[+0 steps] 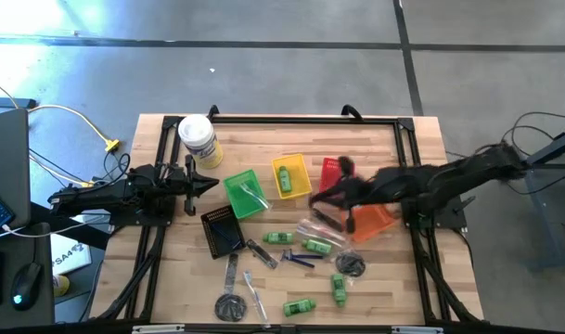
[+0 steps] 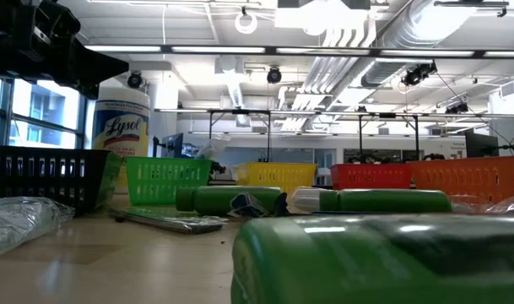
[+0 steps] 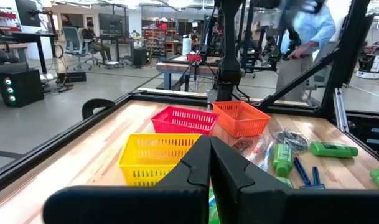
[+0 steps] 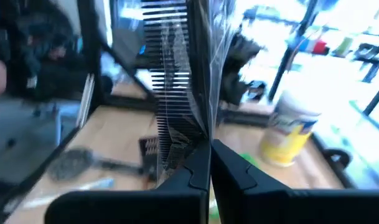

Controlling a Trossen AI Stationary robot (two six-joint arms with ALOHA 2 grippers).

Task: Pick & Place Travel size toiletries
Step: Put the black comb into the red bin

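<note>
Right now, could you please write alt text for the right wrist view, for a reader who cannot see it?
The right gripper is shut on a black comb in a clear plastic wrapper, held upright above the wooden table. Beyond it stand a white canister with a yellow label, a black basket and a blurred hairbrush.

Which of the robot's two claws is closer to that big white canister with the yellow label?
The left. The left gripper, shut and empty, sits just below the canister at the table's left. The right gripper, shut on a wrapped comb, is past the baskets, mid-table.
</note>
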